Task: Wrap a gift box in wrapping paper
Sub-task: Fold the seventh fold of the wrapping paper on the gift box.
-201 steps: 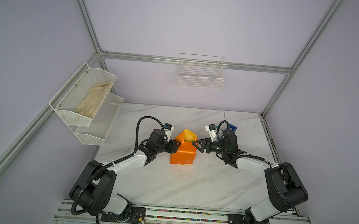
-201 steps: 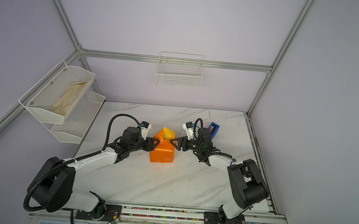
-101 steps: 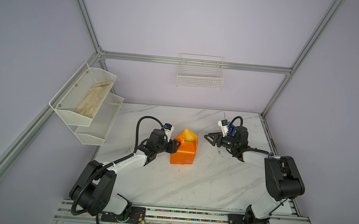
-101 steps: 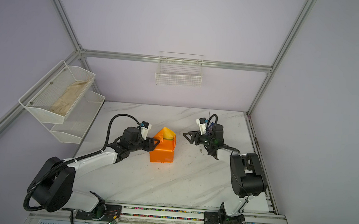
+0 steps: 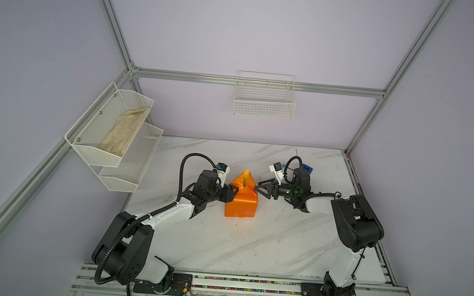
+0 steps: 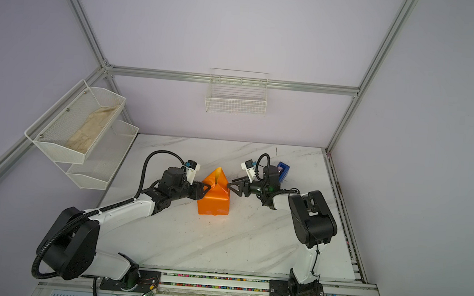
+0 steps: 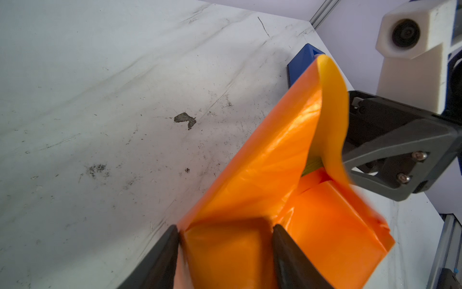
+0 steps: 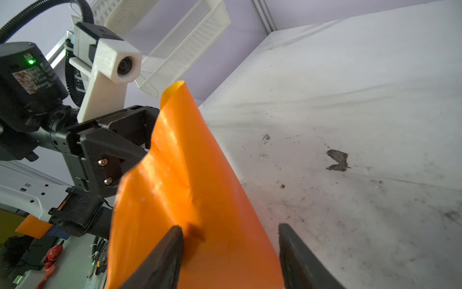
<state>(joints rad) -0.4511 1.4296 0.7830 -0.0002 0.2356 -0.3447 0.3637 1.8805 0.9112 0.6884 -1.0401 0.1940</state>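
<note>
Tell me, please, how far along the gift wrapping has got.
Done: the wrapping paper already covers the near sides and top of the gift box, of which only a green sliver shows. In hand: the left claw clamps the paper-covered box, while the right claw presses the paper in from the other side. Left: the pointed flap at the far end stands up and needs folding down and fastening.

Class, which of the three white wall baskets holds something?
The upper mesh basket of the stacked pair: only it holds a beige cloth.
</note>
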